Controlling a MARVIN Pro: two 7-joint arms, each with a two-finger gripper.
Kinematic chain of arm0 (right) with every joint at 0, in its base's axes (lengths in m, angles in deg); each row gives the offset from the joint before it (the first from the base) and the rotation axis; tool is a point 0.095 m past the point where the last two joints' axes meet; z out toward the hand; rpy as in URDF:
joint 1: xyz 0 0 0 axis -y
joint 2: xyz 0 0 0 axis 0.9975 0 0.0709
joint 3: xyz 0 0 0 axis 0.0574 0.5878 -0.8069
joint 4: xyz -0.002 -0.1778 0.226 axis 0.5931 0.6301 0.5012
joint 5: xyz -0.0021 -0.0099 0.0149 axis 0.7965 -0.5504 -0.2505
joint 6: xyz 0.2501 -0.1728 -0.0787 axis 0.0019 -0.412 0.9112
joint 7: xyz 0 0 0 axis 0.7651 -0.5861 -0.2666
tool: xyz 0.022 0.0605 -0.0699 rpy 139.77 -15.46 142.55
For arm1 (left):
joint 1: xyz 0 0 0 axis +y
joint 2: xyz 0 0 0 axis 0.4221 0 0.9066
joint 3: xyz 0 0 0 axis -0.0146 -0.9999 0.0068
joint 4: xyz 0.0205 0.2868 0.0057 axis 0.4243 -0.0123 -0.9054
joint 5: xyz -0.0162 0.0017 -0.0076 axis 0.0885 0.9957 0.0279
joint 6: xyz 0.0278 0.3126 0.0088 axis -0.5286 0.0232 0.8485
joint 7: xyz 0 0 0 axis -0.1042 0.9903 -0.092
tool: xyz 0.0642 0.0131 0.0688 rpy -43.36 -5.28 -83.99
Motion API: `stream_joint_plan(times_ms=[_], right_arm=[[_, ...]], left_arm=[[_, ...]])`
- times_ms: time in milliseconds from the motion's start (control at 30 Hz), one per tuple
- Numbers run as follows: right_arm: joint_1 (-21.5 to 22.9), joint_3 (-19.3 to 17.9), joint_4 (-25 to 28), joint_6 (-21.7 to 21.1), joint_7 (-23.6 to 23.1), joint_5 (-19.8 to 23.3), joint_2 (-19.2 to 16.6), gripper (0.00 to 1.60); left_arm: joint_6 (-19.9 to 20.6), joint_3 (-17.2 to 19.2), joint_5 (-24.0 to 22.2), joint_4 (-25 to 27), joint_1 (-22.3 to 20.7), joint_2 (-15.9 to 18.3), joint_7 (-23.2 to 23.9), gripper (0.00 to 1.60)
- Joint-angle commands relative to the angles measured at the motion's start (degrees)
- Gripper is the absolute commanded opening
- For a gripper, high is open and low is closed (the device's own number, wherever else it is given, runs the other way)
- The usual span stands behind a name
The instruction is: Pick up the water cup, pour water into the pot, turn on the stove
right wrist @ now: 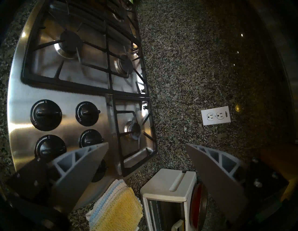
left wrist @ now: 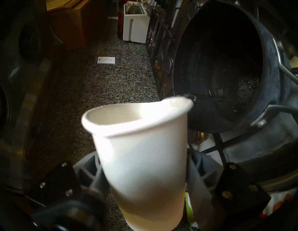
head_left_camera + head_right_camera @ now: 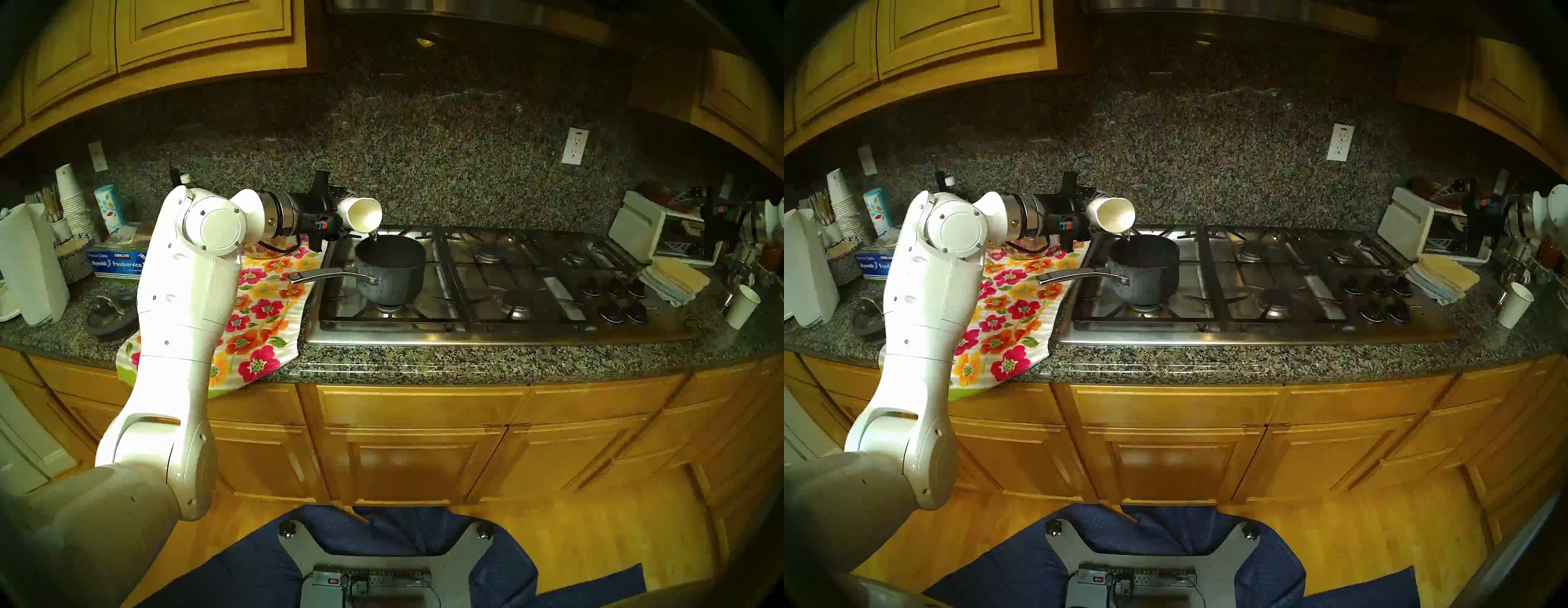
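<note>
My left gripper (image 2: 143,167) is shut on the white paper water cup (image 3: 362,214), which also shows in the left wrist view (image 2: 137,137). The cup lies tipped on its side, its mouth over the back rim of the pot (image 3: 392,271). A thin stream of water falls from the cup's lip into the pot (image 2: 217,64). The dark speckled pot stands on the front left burner of the steel stove (image 3: 488,331), its handle pointing left. My right gripper (image 1: 146,144) is open and empty, held above the counter right of the stove's black knobs (image 1: 46,115).
A floral towel (image 3: 263,305) lies left of the stove under my left arm. A white toaster oven (image 3: 636,225), folded cloths (image 3: 674,280) and a smaller white cup (image 3: 742,305) stand right of the stove. A cup stack (image 3: 74,199) and foil box (image 3: 119,261) crowd the far left.
</note>
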Motion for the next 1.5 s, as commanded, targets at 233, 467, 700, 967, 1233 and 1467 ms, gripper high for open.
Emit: stream_joint_plan(times_ms=[233, 467, 700, 967, 1233, 1467], right_arm=[[1.49, -1.03, -0.34, -0.01, 0.71, 0.44, 0.55, 1.60], [1.50, -1.03, -0.33, -0.01, 0.73, 0.43, 0.55, 1.60], [1.51, -1.03, -0.32, -0.02, 0.74, 0.43, 0.54, 1.60], [1.51, -1.03, -0.32, -0.02, 0.74, 0.42, 0.54, 1.60], [1.51, -1.03, -0.32, -0.02, 0.74, 0.42, 0.54, 1.60], [1.51, -1.03, -0.32, -0.02, 0.74, 0.43, 0.54, 1.60]], left_arm=[[-2.94, -0.47, 2.96, 1.97, -2.34, -1.07, -4.57, 0.75], [-5.22, -0.62, 5.38, 2.51, -1.69, -0.88, -6.70, 0.75], [-7.72, -0.98, 8.42, 3.18, -0.73, -0.67, -9.45, 0.75], [-10.22, -1.39, 12.73, 3.51, 0.19, -0.72, -13.52, 0.73], [-12.01, -1.59, 17.09, 3.62, 0.88, -0.72, -17.93, 0.73], [-12.93, -1.41, 20.27, 3.58, 1.29, -0.80, -21.54, 0.73]])
